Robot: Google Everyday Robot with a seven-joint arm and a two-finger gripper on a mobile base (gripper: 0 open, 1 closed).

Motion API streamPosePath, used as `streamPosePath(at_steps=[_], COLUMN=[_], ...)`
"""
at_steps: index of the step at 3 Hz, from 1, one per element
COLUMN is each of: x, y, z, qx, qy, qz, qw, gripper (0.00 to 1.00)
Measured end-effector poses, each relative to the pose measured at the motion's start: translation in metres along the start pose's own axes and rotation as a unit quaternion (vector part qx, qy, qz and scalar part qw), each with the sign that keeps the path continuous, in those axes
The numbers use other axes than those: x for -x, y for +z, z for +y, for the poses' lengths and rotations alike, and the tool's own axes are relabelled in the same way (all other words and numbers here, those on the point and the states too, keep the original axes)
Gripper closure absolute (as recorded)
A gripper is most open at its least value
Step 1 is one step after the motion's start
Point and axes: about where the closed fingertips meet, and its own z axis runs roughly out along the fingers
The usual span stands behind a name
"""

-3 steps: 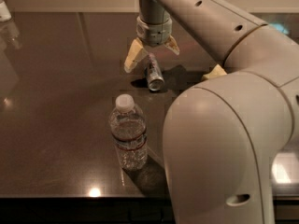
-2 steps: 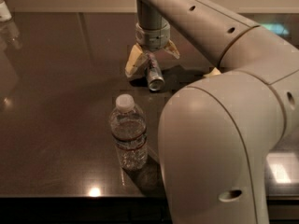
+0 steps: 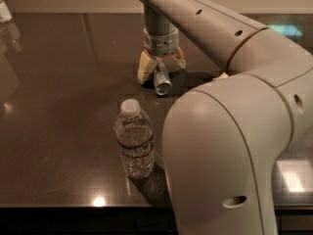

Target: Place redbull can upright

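The redbull can [image 3: 162, 80] lies on its side on the dark table [image 3: 63, 102], its shiny silver end turned toward the camera. My gripper [image 3: 162, 63] points down right over the can. It is open, with one pale fingertip [image 3: 145, 68] to the can's left and the other [image 3: 179, 57] behind it to the right. The fingers straddle the can with gaps on both sides. The can's far end is hidden under the gripper.
A clear plastic water bottle [image 3: 134, 139] with a white cap stands upright in front of the can. My large arm body [image 3: 220, 151] blocks the right foreground. A small pale object [image 3: 5, 11] sits at the far left corner.
The gripper has come down a little, so its fingertips now reach around the lying can. The can and the bottle have not moved.
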Motion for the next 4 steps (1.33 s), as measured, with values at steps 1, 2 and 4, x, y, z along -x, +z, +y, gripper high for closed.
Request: streamPosePath(at_steps=[1, 2, 4], x=[0.001, 0.001, -0.008], y=[-0.003, -0.008, -0.034], z=[0.002, 0.004, 0.011], qx=[0.006, 0.013, 0.062], qy=[-0.001, -0.006, -0.076], qz=[-0.007, -0.015, -0.077], qw=[1.0, 0.9998, 0.9922], gripper=[0.41, 0.64, 1.0])
